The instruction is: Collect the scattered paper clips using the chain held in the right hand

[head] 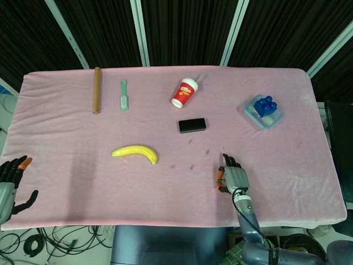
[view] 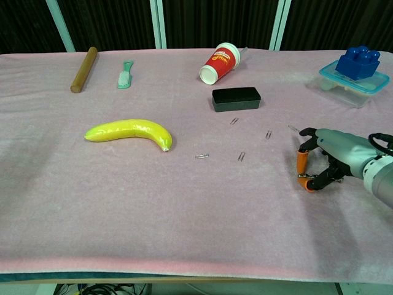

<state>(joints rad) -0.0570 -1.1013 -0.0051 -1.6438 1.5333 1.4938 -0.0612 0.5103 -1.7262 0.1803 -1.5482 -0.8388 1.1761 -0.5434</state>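
Several small paper clips lie scattered on the pink cloth: one below the black box, two just ahead of my right hand, and two to its left. In the chest view they show as thin marks. My right hand rests near the front right of the table, fingers arched down with their orange tips on the cloth. A metal chain shows in it. My left hand hangs off the table's left front corner, fingers spread and empty.
A yellow banana lies left of the clips and a black box behind them. A red cup lies on its side. At the back left are a wooden rod and a green brush. A tub with blue blocks stands at the right.
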